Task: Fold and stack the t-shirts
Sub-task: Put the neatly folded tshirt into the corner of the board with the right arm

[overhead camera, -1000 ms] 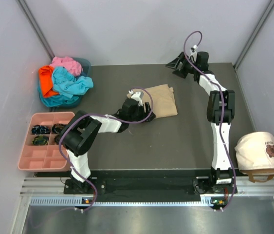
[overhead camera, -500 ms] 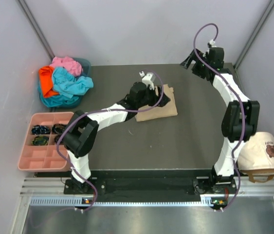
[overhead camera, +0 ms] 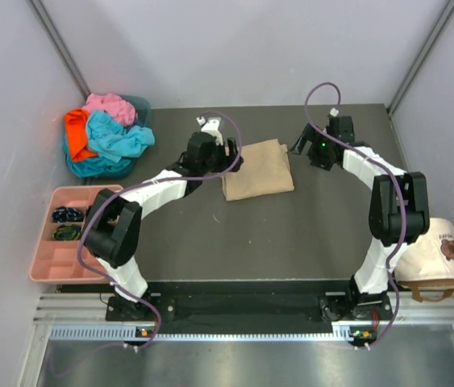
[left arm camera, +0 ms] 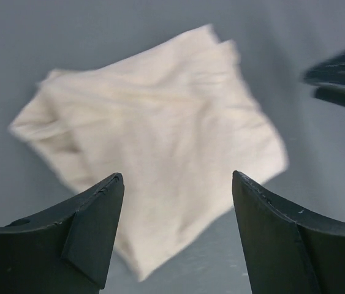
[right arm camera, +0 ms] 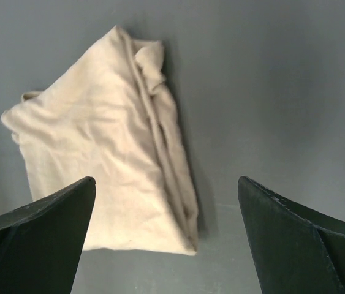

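Table point(overhead camera: 291, 234): dark surface, carrying all items below.

Tan t-shirt point(overhead camera: 257, 169): you found it folded into a rough rectangle, lying flat on the far-centre part of the table, between the 2 grippers. Both wrist views showed it point(left arm camera: 160, 141) point(right arm camera: 98, 165) free of any finger.

Remaining t-shirts: the turquoise t-shirt point(overhead camera: 118, 139), orange t-shirt point(overhead camera: 76, 133) and pink t-shirt point(overhead camera: 107, 105) lay bunched together, unfolded, in a teal bin point(overhead camera: 140, 105) at the far left corner.

Pink tray point(overhead camera: 49, 266): located at the near left edge; 4 of its compartments held small dark items.

Cream bag point(overhead camera: 424, 250): located at the near right edge.

Left gripper point(overhead camera: 231, 160) point(left arm camera: 177, 177): positioned at the tan t-shirt's far left corner, jaws spread, nothing between them.

Right gripper point(overhead camera: 303, 145) point(right arm camera: 166, 180): positioned just right of the tan t-shirt, jaws spread wide, holding nothing.
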